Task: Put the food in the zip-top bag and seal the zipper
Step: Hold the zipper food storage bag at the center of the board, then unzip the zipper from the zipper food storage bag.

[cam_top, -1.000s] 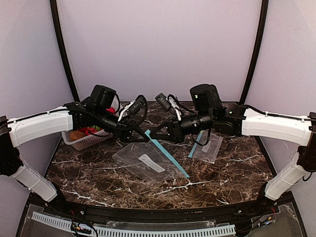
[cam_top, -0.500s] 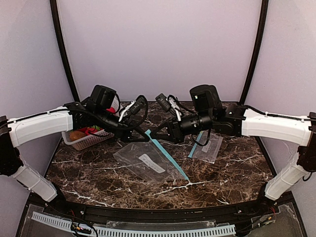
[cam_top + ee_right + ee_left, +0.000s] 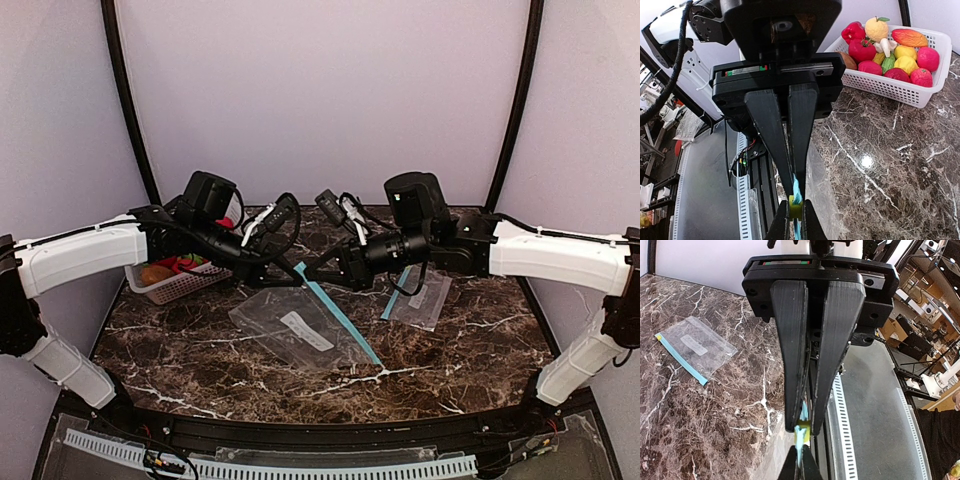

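Over the tabletop [image 3: 450, 350] nothing shifts: my left pincer [image 3: 802, 427] and right pincer [image 3: 795, 197] stay clamped on the blue zipper [image 3: 340, 315] of the empty bag [image 3: 290, 330]; food [image 3: 890, 50] waits unloaded.

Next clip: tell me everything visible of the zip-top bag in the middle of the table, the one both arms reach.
The zip-top bag is clear thin plastic with a white label on its face and a teal zipper strip along its right edge. It looks empty and lies diagonally on the dark marble table. At the strip's far end the fingers of the left gripper and right gripper are shut on it, beside a small yellow-green piece.
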